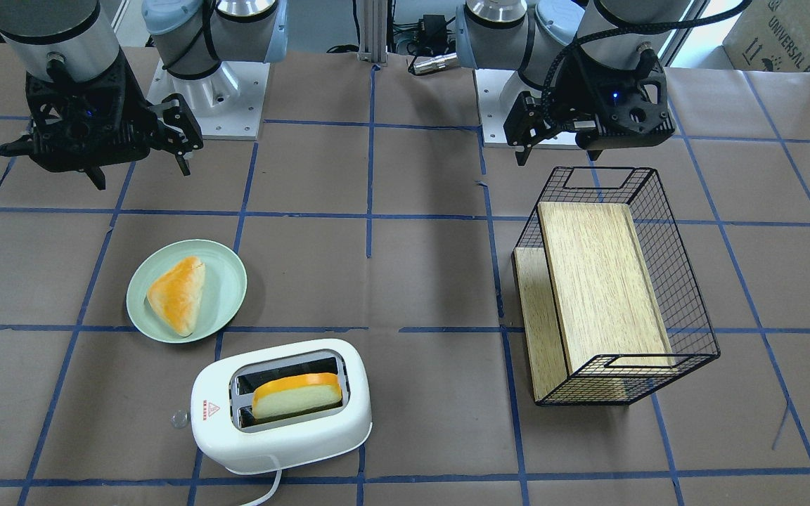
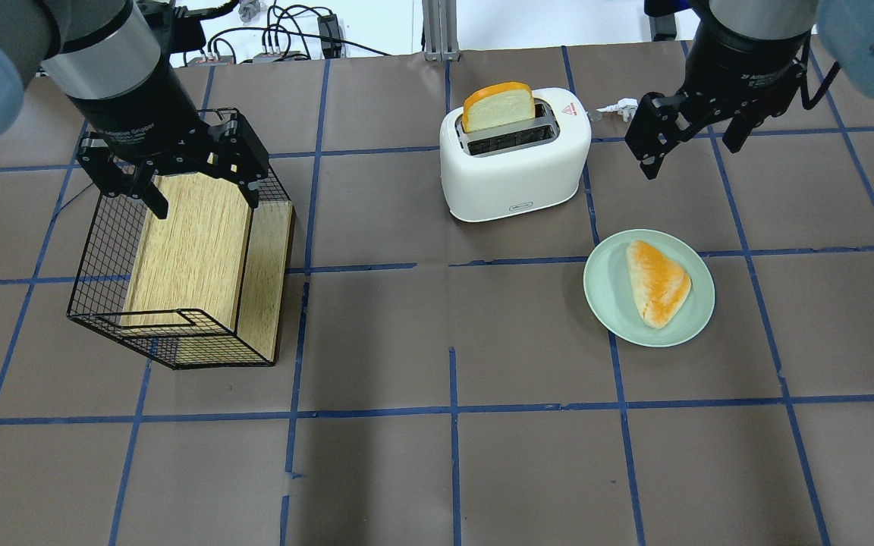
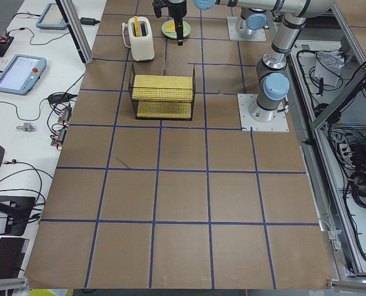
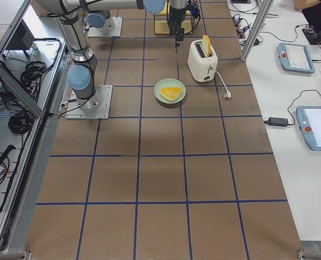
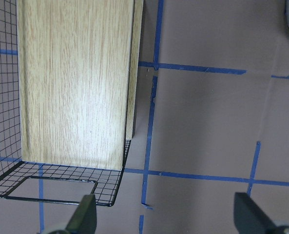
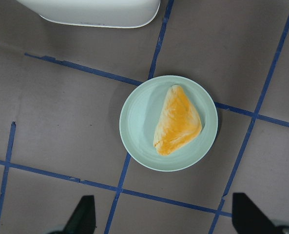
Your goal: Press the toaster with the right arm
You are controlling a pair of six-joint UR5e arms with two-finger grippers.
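The white toaster (image 1: 278, 429) (image 2: 513, 171) stands at the table's far side with a slice of bread (image 1: 297, 395) upright in one slot. Its clear knob (image 1: 178, 419) sticks out on the end toward my right arm. My right gripper (image 2: 691, 140) (image 1: 88, 151) is open and empty. It hovers above the table, to the right of the toaster and apart from it. In the right wrist view the gripper (image 6: 166, 219) looks down on the plate, with the toaster's edge (image 6: 95, 9) at the top. My left gripper (image 2: 198, 189) (image 5: 166, 219) is open over the wire basket.
A pale green plate (image 2: 604, 288) (image 6: 139, 126) with a triangular bread piece (image 2: 657, 282) lies nearer than the toaster, under my right gripper. A black wire basket (image 2: 179, 334) holding a wooden board (image 2: 194, 235) lies at the left. The toaster's white cord (image 4: 222, 84) trails off behind it.
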